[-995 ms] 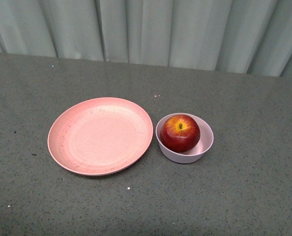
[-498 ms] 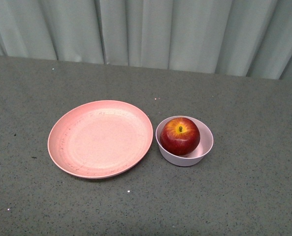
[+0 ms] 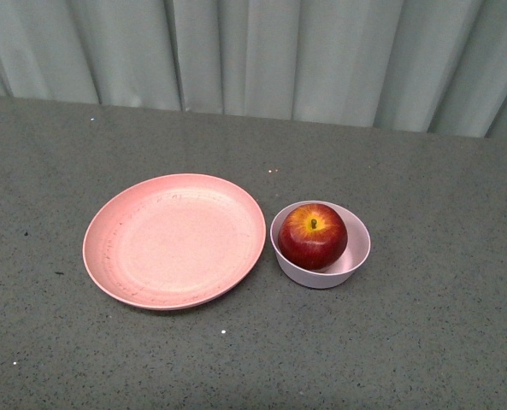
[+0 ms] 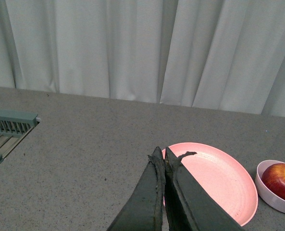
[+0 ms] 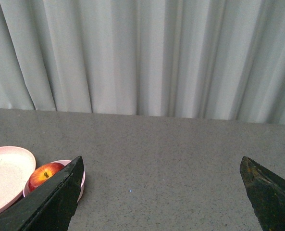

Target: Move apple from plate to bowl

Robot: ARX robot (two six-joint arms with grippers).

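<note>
The dark-red apple (image 3: pixel 312 234) sits inside the small pale-pink bowl (image 3: pixel 357 253), stem up with a yellow-orange patch. Just left of the bowl lies the wide pink plate (image 3: pixel 174 239), with nothing on it. Neither arm shows in the front view. In the left wrist view my left gripper (image 4: pixel 162 157) is shut on nothing, its tips raised over the near edge of the plate (image 4: pixel 219 178), and the apple (image 4: pixel 282 175) and bowl (image 4: pixel 267 188) lie beyond. My right gripper (image 5: pixel 161 163) stands wide open over bare table, with the apple (image 5: pixel 44 174), bowl (image 5: pixel 81 179) and plate (image 5: pixel 5 173) off beside one finger.
A grey speckled table (image 3: pixel 424 342) carries everything, and a pale curtain (image 3: pixel 262 51) hangs along its far edge. A metal grille-like rack (image 4: pixel 5 132) shows at the table's side in the left wrist view.
Between the oldest frame and now the front view has shifted slightly, so the plate, bowl and table edge sit a little lower in the picture. The apple stays in the bowl.
</note>
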